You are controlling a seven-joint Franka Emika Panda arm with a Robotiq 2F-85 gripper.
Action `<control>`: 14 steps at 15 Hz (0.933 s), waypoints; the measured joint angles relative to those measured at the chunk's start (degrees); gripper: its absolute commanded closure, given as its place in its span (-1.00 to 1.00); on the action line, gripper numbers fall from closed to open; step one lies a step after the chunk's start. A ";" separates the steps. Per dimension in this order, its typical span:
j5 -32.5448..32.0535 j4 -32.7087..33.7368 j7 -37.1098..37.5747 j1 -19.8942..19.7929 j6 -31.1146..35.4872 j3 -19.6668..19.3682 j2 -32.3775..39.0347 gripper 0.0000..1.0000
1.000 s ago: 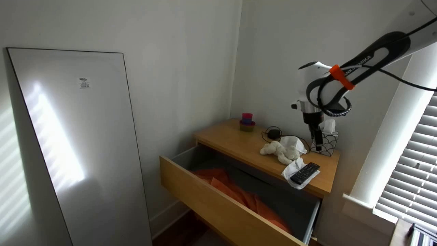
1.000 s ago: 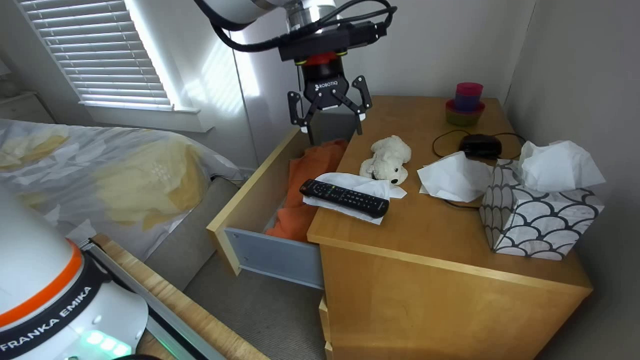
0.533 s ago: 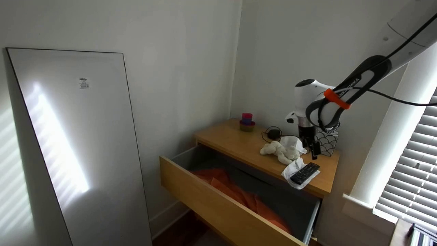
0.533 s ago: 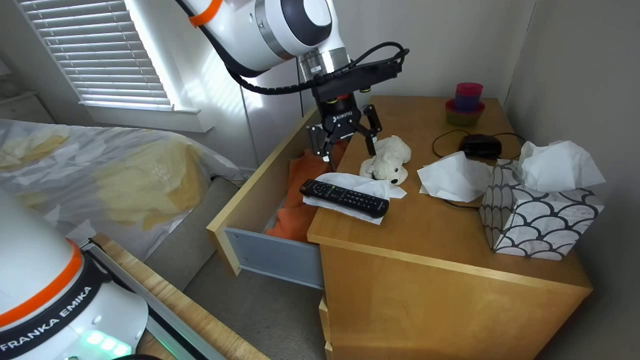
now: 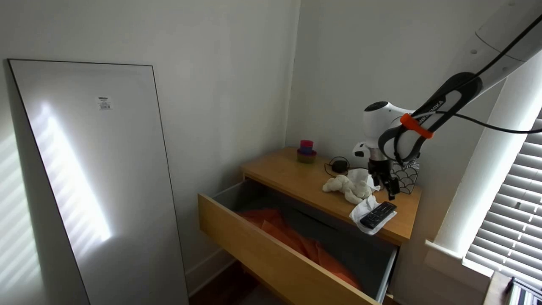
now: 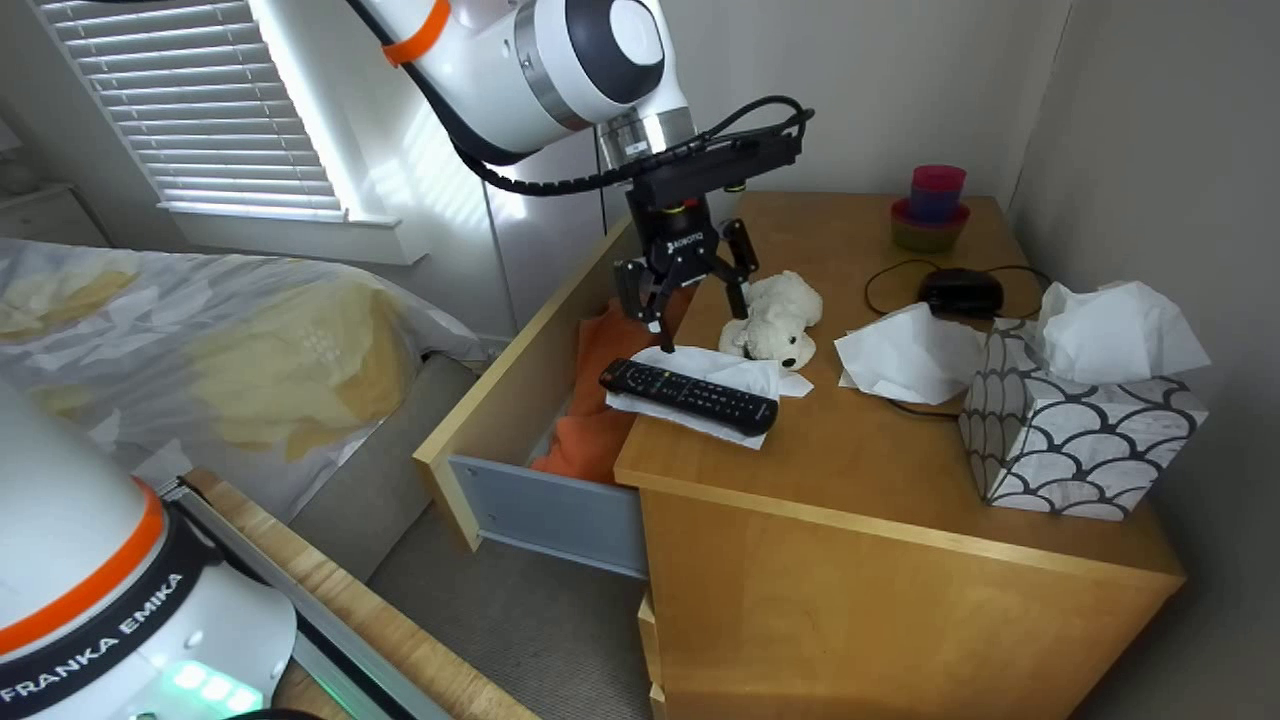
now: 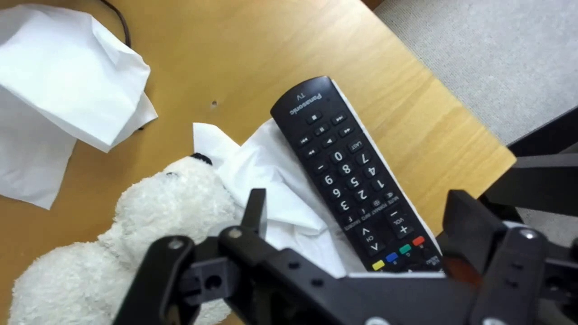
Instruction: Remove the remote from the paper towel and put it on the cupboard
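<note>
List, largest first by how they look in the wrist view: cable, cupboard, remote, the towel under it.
Cupboard
Remote and towel: unsure, as the remote hides part of the towel
Cable, clearly smallest

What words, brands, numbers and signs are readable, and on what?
"Panasonic": remote
"TV": remote
"0" through "9": remote
"LAST": remote
"MUTE": remote
"FORMAT": remote
"INFO": remote
"FAVORITE": remote
"CH": remote
"VOL": remote
"MENU": remote
"F", "R", "G", "B": remote
Stop, pause, play, "+", "-" signs: remote
"FRANKA EMIKA": robot base
"ROBOTIQ": housing above the fingers
"EMIKA": arm; beginning partly hidden
Too small: label on board; some remote print
</note>
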 measured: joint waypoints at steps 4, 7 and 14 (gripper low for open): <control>-2.06 -1.03 -6.67 -0.04 0.15 -0.01 1.81 -1.00; -6.40 -1.71 -7.39 -0.09 3.59 -0.24 3.38 -1.00; -17.43 -2.39 -7.13 -0.45 12.20 -1.00 6.71 -1.00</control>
